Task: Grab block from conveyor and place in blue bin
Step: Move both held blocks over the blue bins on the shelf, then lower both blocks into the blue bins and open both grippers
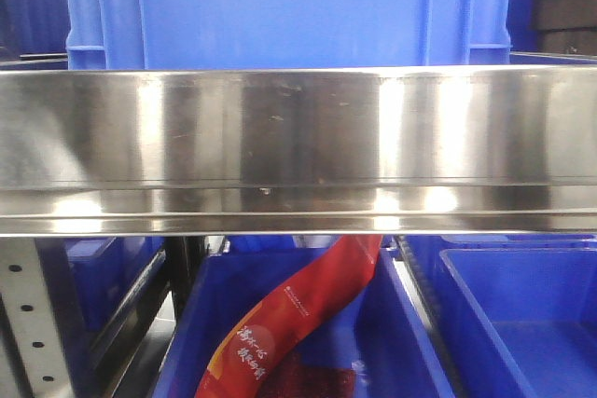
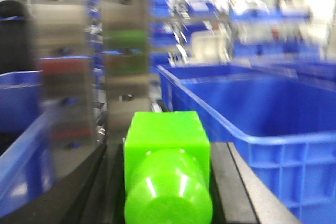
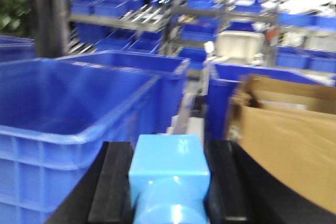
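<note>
Pinching the green block (image 2: 168, 171) between its two dark fingers, the left gripper (image 2: 167, 153) is holding it with the jaws drawn in until they are touching the block's flat sides, as narrow as the block allows. The block is lying with its long axis running along the fingers: its rounded, cylinder-like end is pointing back toward the wrist camera, and its square cube end is pointing outward past the fingertips. Just to the right of this gripper a blue bin (image 2: 283, 171) is standing with its open top showing, and the block is sitting beside the bin's near corner, not inside it. Ahead and to the left, a blurred steel upright (image 2: 63, 77) is rising, and another blue container (image 2: 21, 177) is showing at the left edge. The right gripper (image 3: 168, 150) is clamping a light blue block (image 3: 169, 166) in the same manner, its black fingers pressing on either side, cube end forward. To its left a large blue tub (image 3: 52, 145) is standing; to its right a cardboard box (image 3: 289, 140) is sitting, with shelves of blue crates (image 3: 115, 6) beyond. In the front view neither gripper is showing; a stainless steel rail (image 1: 298, 137) is crossing the frame, a blue crate (image 1: 280, 6) is resting behind and above it, and a red packet (image 1: 298, 314) is leaning in a lower blue tray (image 1: 396, 342).
</note>
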